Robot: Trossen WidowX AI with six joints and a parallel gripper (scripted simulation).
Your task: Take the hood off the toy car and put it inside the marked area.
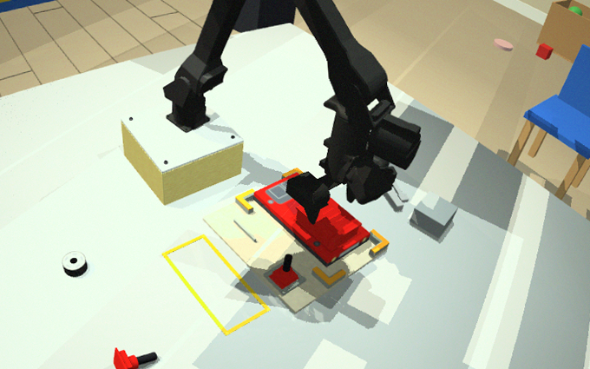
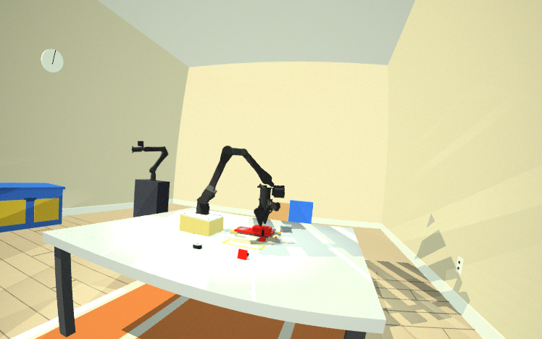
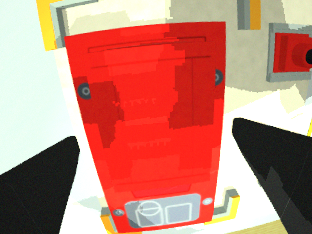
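The red toy car sits on a pale board between corner brackets. Its hood, seemingly the raised red part, is on the car. My gripper is open and empty, pointing down above the car. In the wrist view one finger is on either side of the car; their exact height is hard to tell. The marked area is a yellow outline on the table beside the board, with nothing inside it.
A red part with a black peg stands on the board. A similar red piece lies on the table. A black-and-white disc, a grey block and the arm's base box stand around.
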